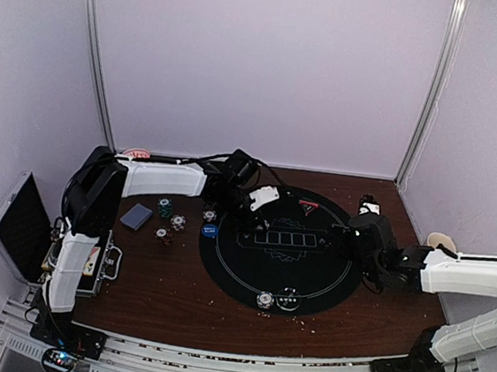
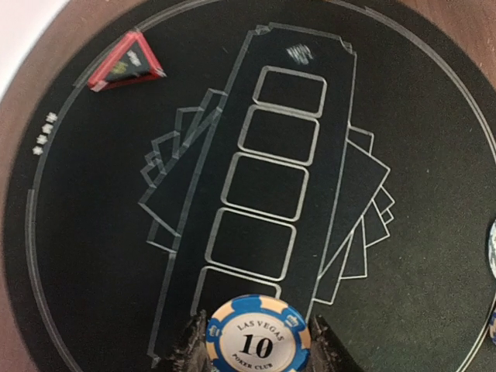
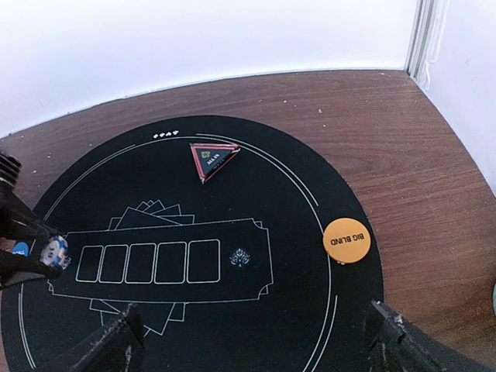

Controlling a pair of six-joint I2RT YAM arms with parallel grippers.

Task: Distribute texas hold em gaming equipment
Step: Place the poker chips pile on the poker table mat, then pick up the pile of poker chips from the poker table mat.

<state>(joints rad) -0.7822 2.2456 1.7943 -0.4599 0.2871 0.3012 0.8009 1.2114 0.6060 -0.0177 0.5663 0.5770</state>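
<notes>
My left gripper (image 2: 258,345) is shut on a blue-and-cream poker chip (image 2: 258,332) marked 10, held above the left end of the round black mat (image 2: 434,256). From above, that gripper (image 1: 250,209) hangs over the mat's upper left. A red-triangle button (image 2: 124,63) lies near the mat's far rim. My right gripper (image 3: 256,353) stands open above the mat's right side, nothing between its fingers (image 3: 108,349). An orange BIG BLIND button (image 3: 346,240) rests on the mat's rim just ahead of it. Two chips (image 1: 265,301) lie at the mat's near edge.
Left of the mat on the brown table (image 1: 156,301) lie several loose chips (image 1: 178,223) and a grey-blue card deck (image 1: 136,217), and on the mat's left rim a blue button. An open silver case (image 1: 22,224) sits at the far left. White walls close the back and sides.
</notes>
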